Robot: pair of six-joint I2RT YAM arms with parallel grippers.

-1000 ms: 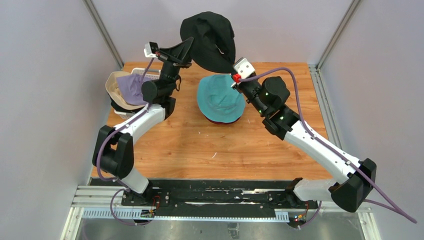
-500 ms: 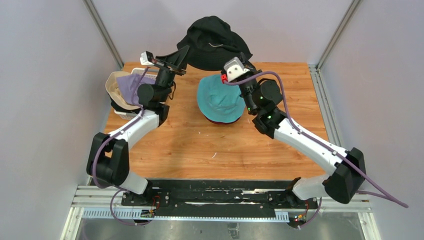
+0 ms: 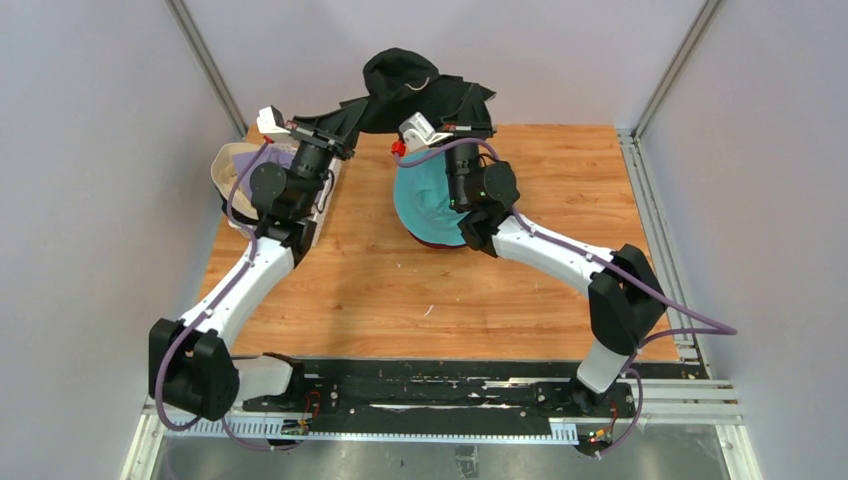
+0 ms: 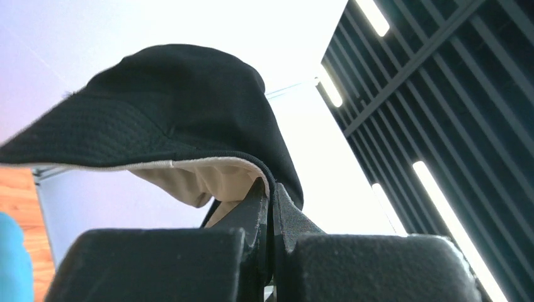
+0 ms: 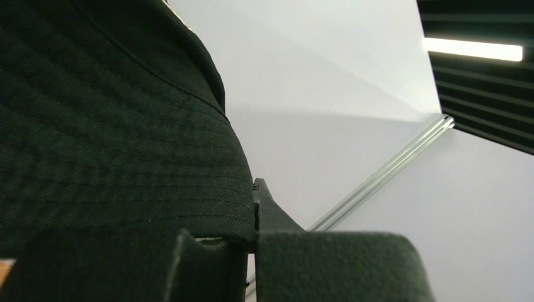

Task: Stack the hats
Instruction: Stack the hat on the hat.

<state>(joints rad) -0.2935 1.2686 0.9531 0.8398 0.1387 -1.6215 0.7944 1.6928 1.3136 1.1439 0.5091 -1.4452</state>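
A: What lies nearest on the bench (image 3: 400,290)?
B: Bare wood on the near half. Both arms rise from the near edge. The left arm runs up the left side, and the right arm bends in from the right toward the middle.
A: And the first hat one meets?
B: The teal hat (image 3: 420,200), about mid-bench, crown up. It sits on top of the maroon hat (image 3: 432,243), which shows only as a thin rim under the teal brim on the near side. The right arm crosses over the teal hat's right part.
A: Anything to the left?
B: Toward the far left corner is the beige hat (image 3: 226,166), largely hidden behind the left arm. I cannot tell what it rests on.
A: Where is the black hat (image 3: 405,80)?
B: Farthest back, up in the air over the far part of the bench and higher than the teal hat. It hangs stretched between the two pincers.
A: How do the pincers stand?
B: The left pincer (image 4: 271,189) is clamped on the brim, with the fabric edge and its pale lining pressed between the fingers. The right pincer (image 5: 255,198) is likewise closed on the brim at the other side.
A: Any marking on that hat?
B: A small pale mark on the crown, too small to read.
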